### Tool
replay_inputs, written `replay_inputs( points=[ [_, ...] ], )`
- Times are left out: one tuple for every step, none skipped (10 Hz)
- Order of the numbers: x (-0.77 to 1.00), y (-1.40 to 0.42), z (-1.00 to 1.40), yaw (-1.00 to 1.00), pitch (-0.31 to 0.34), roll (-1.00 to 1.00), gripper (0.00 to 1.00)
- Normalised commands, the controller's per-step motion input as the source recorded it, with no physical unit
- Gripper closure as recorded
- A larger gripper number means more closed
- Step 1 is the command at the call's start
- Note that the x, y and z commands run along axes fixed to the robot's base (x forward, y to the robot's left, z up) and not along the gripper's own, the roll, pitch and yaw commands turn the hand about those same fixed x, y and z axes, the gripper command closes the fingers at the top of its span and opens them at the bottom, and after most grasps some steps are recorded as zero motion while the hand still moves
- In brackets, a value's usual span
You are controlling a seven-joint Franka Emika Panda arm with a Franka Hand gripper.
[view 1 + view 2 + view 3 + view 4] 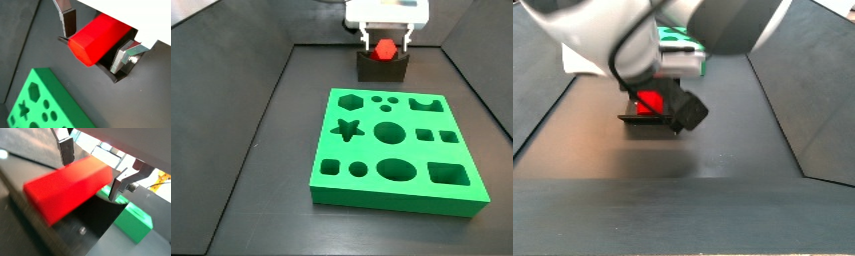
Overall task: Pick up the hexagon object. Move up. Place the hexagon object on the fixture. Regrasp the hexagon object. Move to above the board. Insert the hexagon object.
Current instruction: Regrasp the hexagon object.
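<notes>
The red hexagon object (97, 40) lies in the notch of the dark fixture (117, 75), also seen in a wrist view (63, 190) and in both side views (384, 48) (648, 101). My gripper (97, 39) is low over the fixture (382, 70), with one silver finger (67, 22) on each side of the peg. The jaws stand open, with a small gap on each side of the peg. The green board (392, 150) with its cut-out holes lies flat in front of the fixture.
The work area is a dark tray floor with raised side walls (251, 110). The board's corner shows in both wrist views (40, 105) (133, 223). In a side view the arm's body (633, 40) hides most of the board behind it.
</notes>
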Motion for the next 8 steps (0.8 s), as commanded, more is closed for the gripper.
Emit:
replay_inputs(
  points=[
    [-0.03,0.0,1.0,0.02,0.035,0.05,0.0],
    [-0.04,0.0,1.0,0.01,0.053,0.04,0.0],
    [-0.04,0.0,0.92,0.01,0.059,0.03,0.0],
    [-0.03,0.01,0.8,0.0,0.061,0.03,0.0],
    [-0.03,0.01,0.55,-0.01,0.061,0.02,0.0],
    [-0.03,0.01,0.36,-0.02,0.057,0.02,0.0],
    [-0.13,-0.81,0.9,0.03,0.055,1.0,0.0],
    [-0.12,-0.81,0.82,0.03,0.054,1.0,0.0]
  ],
)
